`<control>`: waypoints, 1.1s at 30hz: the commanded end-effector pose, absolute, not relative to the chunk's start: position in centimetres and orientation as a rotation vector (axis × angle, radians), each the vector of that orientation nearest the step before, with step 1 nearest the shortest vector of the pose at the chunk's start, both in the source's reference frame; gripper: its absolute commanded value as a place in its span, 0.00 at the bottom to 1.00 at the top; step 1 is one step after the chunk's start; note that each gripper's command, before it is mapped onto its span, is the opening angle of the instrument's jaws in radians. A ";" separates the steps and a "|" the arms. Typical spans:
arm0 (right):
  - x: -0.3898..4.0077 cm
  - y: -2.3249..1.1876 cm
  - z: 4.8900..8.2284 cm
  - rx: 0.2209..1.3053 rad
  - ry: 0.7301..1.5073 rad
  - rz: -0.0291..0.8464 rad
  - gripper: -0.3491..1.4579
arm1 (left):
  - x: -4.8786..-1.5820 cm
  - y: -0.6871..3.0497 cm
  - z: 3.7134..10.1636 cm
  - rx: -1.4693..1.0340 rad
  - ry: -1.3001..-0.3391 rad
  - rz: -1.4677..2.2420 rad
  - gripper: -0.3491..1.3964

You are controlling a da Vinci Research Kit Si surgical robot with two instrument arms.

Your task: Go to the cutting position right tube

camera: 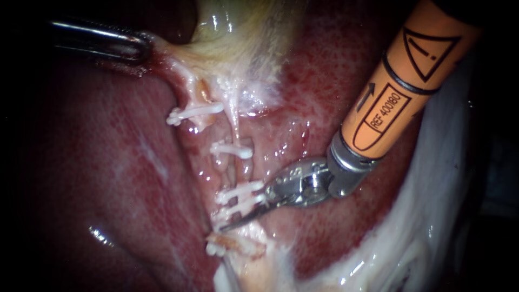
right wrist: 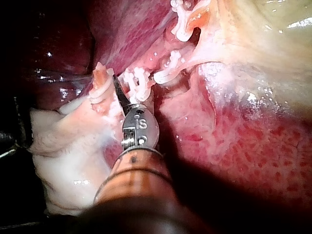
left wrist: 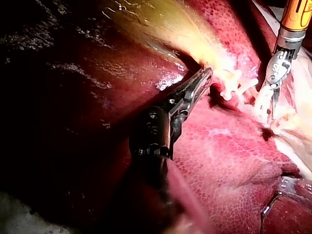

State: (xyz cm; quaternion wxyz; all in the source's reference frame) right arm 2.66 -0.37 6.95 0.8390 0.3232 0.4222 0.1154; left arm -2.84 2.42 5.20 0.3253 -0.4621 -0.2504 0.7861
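Right tool [camera: 240, 211] has its blades parted at the clipped tube [camera: 233, 172], the lower blade lying just below two clips [camera: 238, 190]; beyond, left tool [camera: 141, 50] is clamped on gallbladder [camera: 243, 32] tissue beside the liver [camera: 108, 178]

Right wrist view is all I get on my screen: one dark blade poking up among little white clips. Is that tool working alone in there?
Observer: No. In the endoscope view a left instrument comes in from the other side, at the pale tissue beside the gallbladder.
Visitor: Is it pinching that tissue or only touching it?
Observer: Pinching. The left wrist view shows its two jaws shut on the tissue's edge.
Visitor: And my dark blade, does it have a partner?
Observer: Yes. The endoscope view shows the right instrument has a second jaw, up by the double clip, with a gap between the two jaws.
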 end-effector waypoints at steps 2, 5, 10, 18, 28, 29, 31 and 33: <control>2.65 -0.37 6.94 0.688 0.891 0.250 0.92 | -2.84 2.42 5.20 -1.211 -0.656 2.061 0.00; 2.61 -0.35 6.90 0.694 0.890 0.255 0.95 | -2.83 2.42 5.20 -1.212 -0.657 2.061 0.00; 2.39 -0.26 6.73 0.746 0.900 0.277 0.97 | -2.82 2.41 5.20 -1.212 -0.657 2.061 0.00; 2.09 0.03 6.51 0.855 0.917 0.342 0.98 | -2.81 2.41 5.20 -1.212 -0.658 2.061 0.00; 2.21 0.09 6.61 0.905 0.934 0.371 0.98 | -2.80 2.42 5.20 -1.212 -0.659 2.061 0.00; 2.22 0.10 6.61 0.911 0.941 0.376 0.99 | -2.80 2.42 5.20 -1.212 -0.659 2.061 0.00; 2.26 0.10 6.62 0.932 0.946 0.388 0.99 | -2.80 2.42 5.20 -1.212 -0.659 2.061 0.00; 2.30 0.11 6.63 0.953 0.954 0.388 0.99 | -2.81 2.42 5.20 -1.212 -0.659 2.061 0.00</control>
